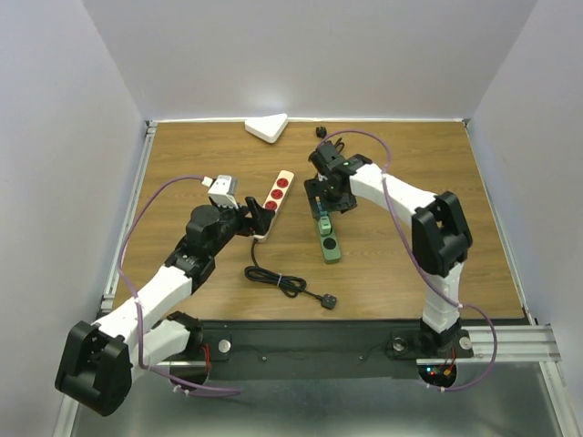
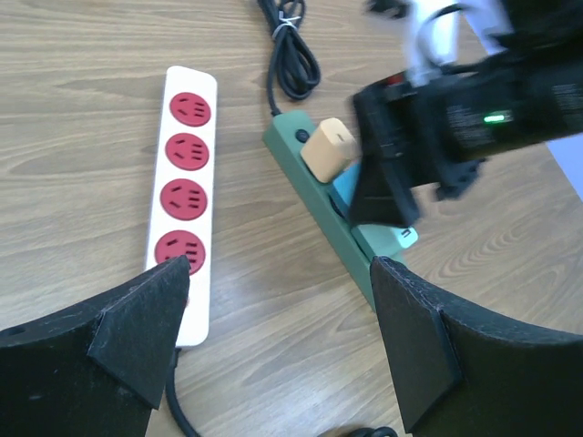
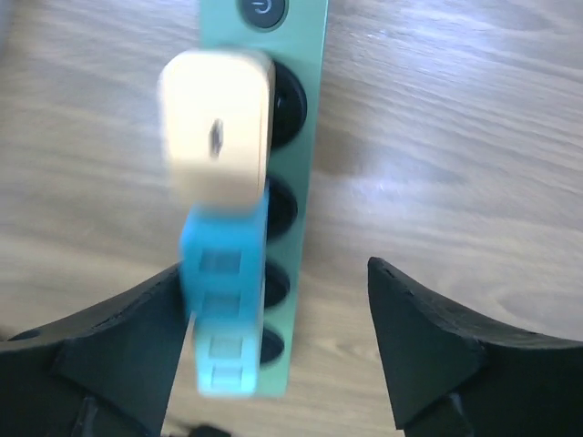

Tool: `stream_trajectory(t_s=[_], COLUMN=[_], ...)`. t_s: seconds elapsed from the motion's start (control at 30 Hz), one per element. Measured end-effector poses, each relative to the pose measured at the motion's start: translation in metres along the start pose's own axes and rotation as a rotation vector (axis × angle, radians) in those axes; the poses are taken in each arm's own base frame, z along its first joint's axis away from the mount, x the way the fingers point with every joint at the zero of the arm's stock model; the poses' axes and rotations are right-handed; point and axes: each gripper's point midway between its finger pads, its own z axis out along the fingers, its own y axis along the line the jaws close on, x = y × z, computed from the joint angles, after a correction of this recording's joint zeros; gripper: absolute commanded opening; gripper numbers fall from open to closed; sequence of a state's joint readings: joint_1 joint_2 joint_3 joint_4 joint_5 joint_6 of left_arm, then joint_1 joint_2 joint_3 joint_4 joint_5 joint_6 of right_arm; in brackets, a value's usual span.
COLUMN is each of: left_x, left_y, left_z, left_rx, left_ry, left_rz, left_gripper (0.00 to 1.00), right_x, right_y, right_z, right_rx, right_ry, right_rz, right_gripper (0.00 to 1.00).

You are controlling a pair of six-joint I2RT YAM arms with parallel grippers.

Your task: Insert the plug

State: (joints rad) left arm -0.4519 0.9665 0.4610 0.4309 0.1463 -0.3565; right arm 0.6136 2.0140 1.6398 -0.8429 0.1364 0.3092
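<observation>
A green power strip lies mid-table, also in the left wrist view and the right wrist view. A beige adapter and a blue adapter sit on its sockets, blurred. My right gripper hovers open over the strip's far end; in its own view the gripper straddles the strip, with the blue adapter next to the left finger. A white strip with red sockets lies to the left. My left gripper is open and empty at that strip's near end.
The white strip's black cable coils near the front and ends in a black plug. A white triangular object and a small black item lie at the back edge. The table has raised side rails.
</observation>
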Motion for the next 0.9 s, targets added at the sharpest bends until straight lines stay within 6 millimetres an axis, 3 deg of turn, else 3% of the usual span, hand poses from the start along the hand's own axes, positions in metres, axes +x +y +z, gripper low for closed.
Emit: stream_trajectory(t_s=[0.1, 0.23, 0.33, 0.4, 0.57, 0.67, 0.9], left_x=[-0.006, -0.025, -0.044, -0.059, -0.081, -0.088, -0.088], left_y=[0.004, 0.003, 0.006, 0.009, 0.017, 0.023, 0.036], left_z=[-0.005, -0.012, -0.021, -0.03, -0.049, -0.059, -0.072], left_rx=[-0.035, -0.068, -0.118, -0.162, -0.256, -0.302, -0.391], left_ry=[-0.009, -0.045, -0.086, -0.123, -0.179, -0.195, -0.187], left_rz=[-0.001, 0.0, 0.0, -0.004, -0.012, -0.013, -0.01], left_gripper=[0.93, 0.95, 0.98, 0.99, 0.99, 0.99, 0.99], right_x=[-0.01, -0.021, -0.022, -0.022, -0.013, -0.014, -0.01], right_y=[-0.002, -0.007, -0.019, -0.035, -0.113, -0.146, -0.186], right_z=[-0.034, -0.07, -0.085, -0.088, -0.098, -0.113, -0.143], right_rx=[-0.034, -0.067, -0.067, -0.059, 0.011, 0.05, 0.091], right_ry=[-0.097, -0.231, -0.298, -0.338, -0.436, -0.521, -0.703], right_rz=[0.0, 0.011, 0.034, 0.073, 0.269, 0.358, 0.488], right_gripper=[0.99, 1.0, 1.0, 1.0, 1.0, 1.0, 1.0])
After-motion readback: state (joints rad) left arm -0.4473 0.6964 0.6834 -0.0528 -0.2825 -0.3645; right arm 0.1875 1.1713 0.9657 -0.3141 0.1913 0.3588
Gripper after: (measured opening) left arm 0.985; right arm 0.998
